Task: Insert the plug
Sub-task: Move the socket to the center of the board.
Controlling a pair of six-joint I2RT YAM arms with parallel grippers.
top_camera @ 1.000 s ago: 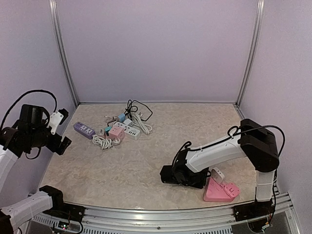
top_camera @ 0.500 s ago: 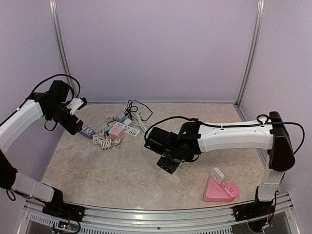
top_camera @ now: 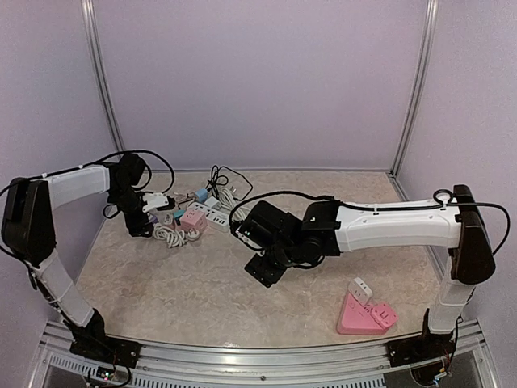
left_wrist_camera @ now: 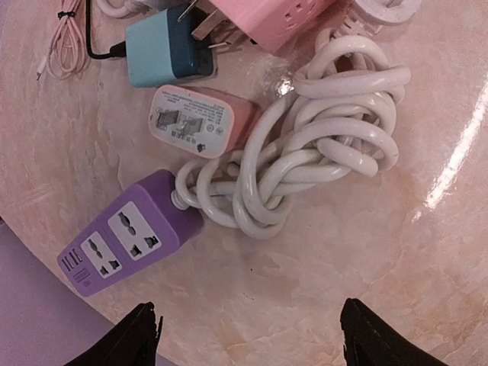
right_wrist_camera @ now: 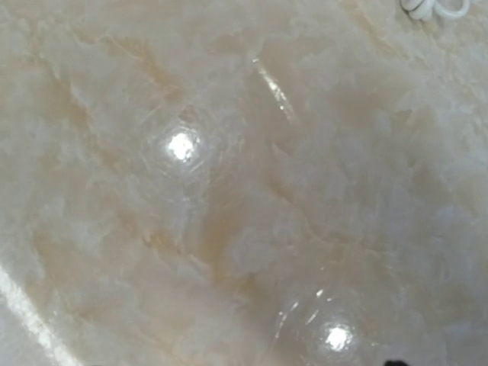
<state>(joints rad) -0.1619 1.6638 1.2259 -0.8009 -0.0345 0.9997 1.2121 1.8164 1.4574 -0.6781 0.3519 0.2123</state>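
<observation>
Overhead view: the left arm (top_camera: 77, 179) bends in from the left wall, and its left gripper (top_camera: 145, 218) points down over a heap of power gear at the back left of the marble table (top_camera: 202, 299). The right arm (top_camera: 396, 226) stretches almost flat across the table. Its right gripper (top_camera: 262, 271) is low over bare marble near the middle, well apart from the heap; this view does not show whether its jaws are parted. A pink wedge (top_camera: 367, 317) sits near the front right corner with a white adapter (top_camera: 360, 289) at its back edge.

Left wrist view: the left gripper's two dark fingertips (left_wrist_camera: 141, 335) stand wide apart at the bottom edge, holding nothing. Beyond them lies a purple strip (left_wrist_camera: 130, 244) with two sockets and small ports on its face. Its white cord (left_wrist_camera: 305, 152) is a tangled coil touching it. A pink adapter (left_wrist_camera: 200, 122) lies just beside the coil, its white label face up, the print too small to read. The teal plug (left_wrist_camera: 168, 52) lies loose on the table past the adapter. Its metal prongs point toward a pink cube (left_wrist_camera: 274, 19) just beside it, and it is not inserted.

Right wrist view: only glossy marble with two glare spots and a white loop (right_wrist_camera: 427, 8) at the top right edge
</observation>
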